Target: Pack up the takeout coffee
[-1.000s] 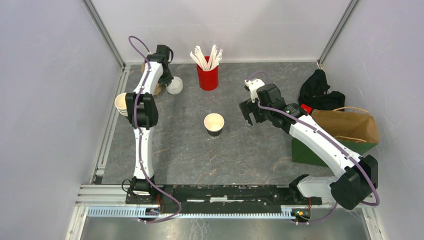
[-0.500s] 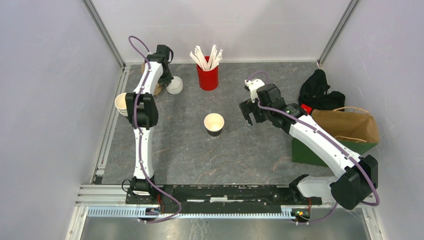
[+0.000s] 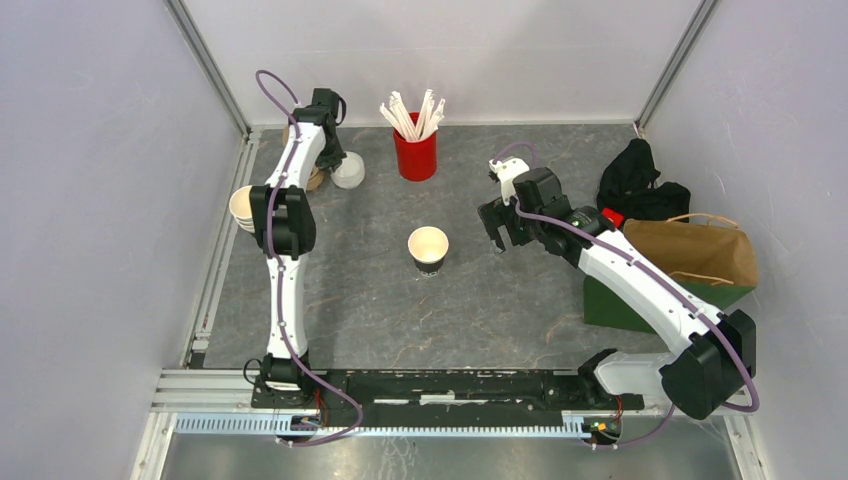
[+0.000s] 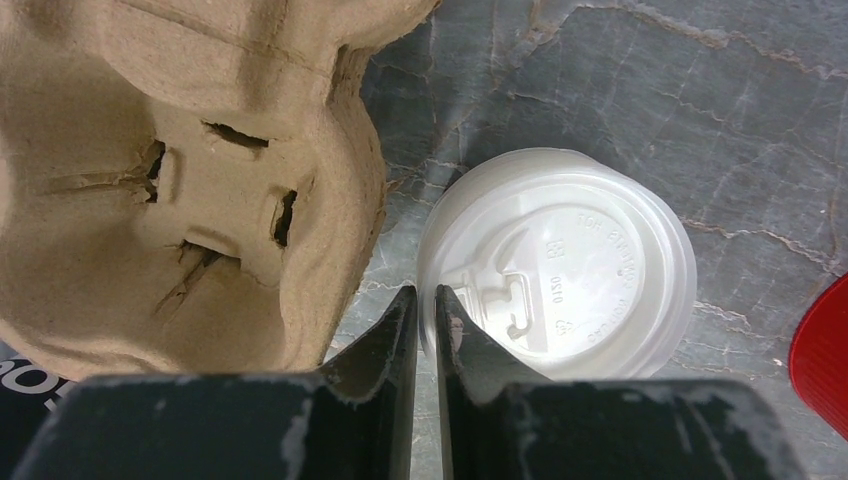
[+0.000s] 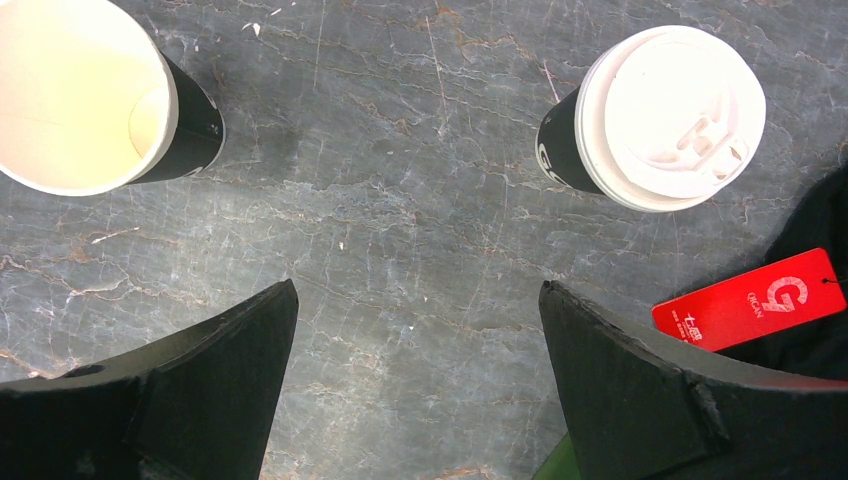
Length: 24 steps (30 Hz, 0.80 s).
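Nothing has moved in the past second, so I judge the packing paused. Left of the red holder [image 3: 415, 152], my left gripper [image 4: 425, 300] is closed to a slit and seems to pinch the rim of the stack of white lids [image 4: 560, 270]. Right of the red holder, my right gripper [image 5: 415, 300] gapes wide and empty near one lidded cup [image 5: 655, 115]. The lidless cup [image 3: 428, 248] stands in front of the red holder.

Robot lab test cell: white panel walls [image 3: 450, 55] on aluminium posts [image 3: 208, 68] box in a grey marbled table [image 3: 400, 320], two robot arms [image 3: 288, 290] bolted to a black rail [image 3: 450, 385] at its near edge.
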Available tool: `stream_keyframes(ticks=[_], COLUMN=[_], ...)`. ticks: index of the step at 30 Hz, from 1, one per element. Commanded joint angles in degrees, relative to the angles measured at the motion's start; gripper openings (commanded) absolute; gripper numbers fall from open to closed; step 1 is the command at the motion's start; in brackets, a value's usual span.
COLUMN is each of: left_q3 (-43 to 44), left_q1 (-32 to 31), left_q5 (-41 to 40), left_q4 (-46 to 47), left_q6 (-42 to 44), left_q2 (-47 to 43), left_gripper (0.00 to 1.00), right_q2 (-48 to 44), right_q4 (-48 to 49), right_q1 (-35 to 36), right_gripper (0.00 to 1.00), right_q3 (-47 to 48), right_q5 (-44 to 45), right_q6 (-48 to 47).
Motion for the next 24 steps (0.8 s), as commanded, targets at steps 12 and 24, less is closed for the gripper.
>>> stream_keyframes(ticks=[12, 24], left_q3=[-1.0, -1.2], left_q1=[0.4, 0.3], left_q5=[-1.4, -1.4], left_q4=[0.0, -0.2], left_q6=[3.4, 3.7], left_q2=[-4.7, -5.6], left_gripper=[0.25, 0.24], right_q2=[-0.8, -0.7], right_q4=[1.4, 1.5], right_q1=[0.3, 0.3], right_gripper=[0.98, 0.98], right_q3=[0.2, 0.2], right_q5=[0.6, 0.5], right_q6=[-0.4, -0.3])
